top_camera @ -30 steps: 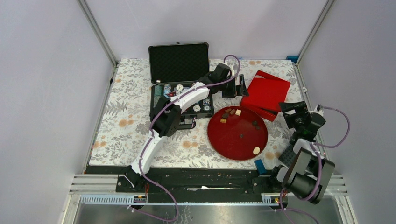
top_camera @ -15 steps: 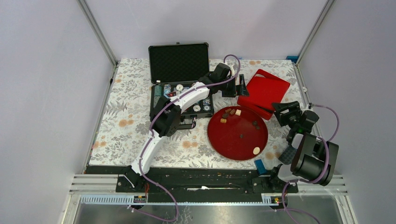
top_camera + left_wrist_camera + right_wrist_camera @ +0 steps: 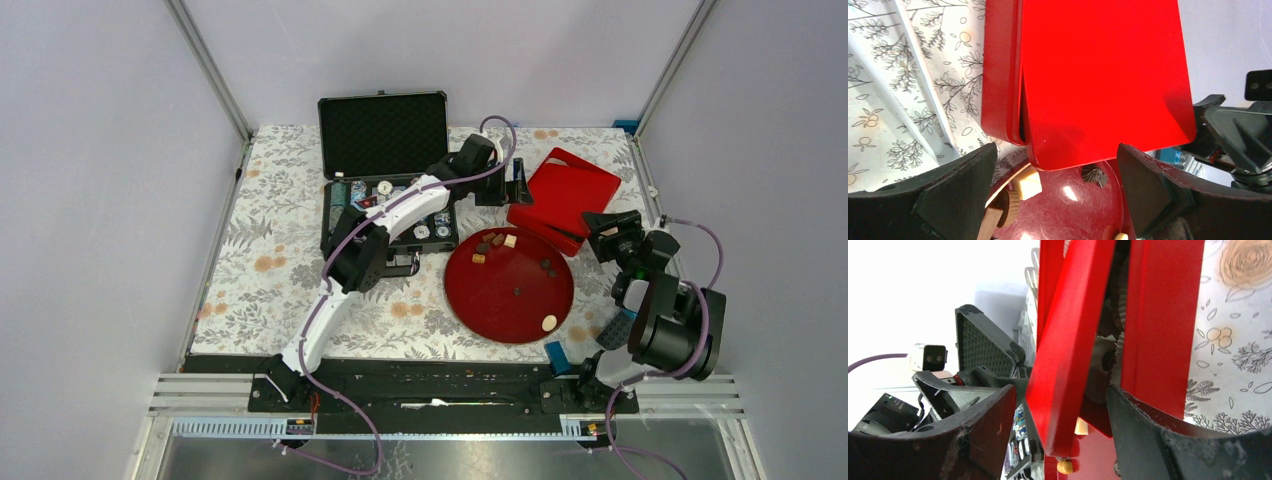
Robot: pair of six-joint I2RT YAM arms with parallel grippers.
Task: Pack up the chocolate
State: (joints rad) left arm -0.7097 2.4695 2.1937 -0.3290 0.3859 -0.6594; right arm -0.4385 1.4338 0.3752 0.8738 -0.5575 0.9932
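Small chocolate pieces (image 3: pixel 492 242) in dark brown, tan and cream lie scattered on a round red plate (image 3: pixel 500 300). A red box (image 3: pixel 563 200) lies behind the plate, its lid tilted up over the base. My left gripper (image 3: pixel 520 190) is open and empty at the box's left edge. In the left wrist view it (image 3: pixel 1055 190) frames the lid (image 3: pixel 1098 75), a cream cube (image 3: pixel 1027 183) and a dark swirl (image 3: pixel 1093 175). My right gripper (image 3: pixel 610 230) is open at the box's near right corner. In the right wrist view it (image 3: pixel 1060 425) straddles the raised lid edge (image 3: pixel 1068 340).
An open black case (image 3: pixel 385 190) with poker chips sits left of the box, under the left arm. A blue brick (image 3: pixel 556 355) and a grey baseplate (image 3: pixel 618 330) lie at the near right. Paper cups (image 3: pixel 1113 340) show inside the box.
My right arm has moved its gripper slightly left at the red box's near corner. The left arm has not moved.
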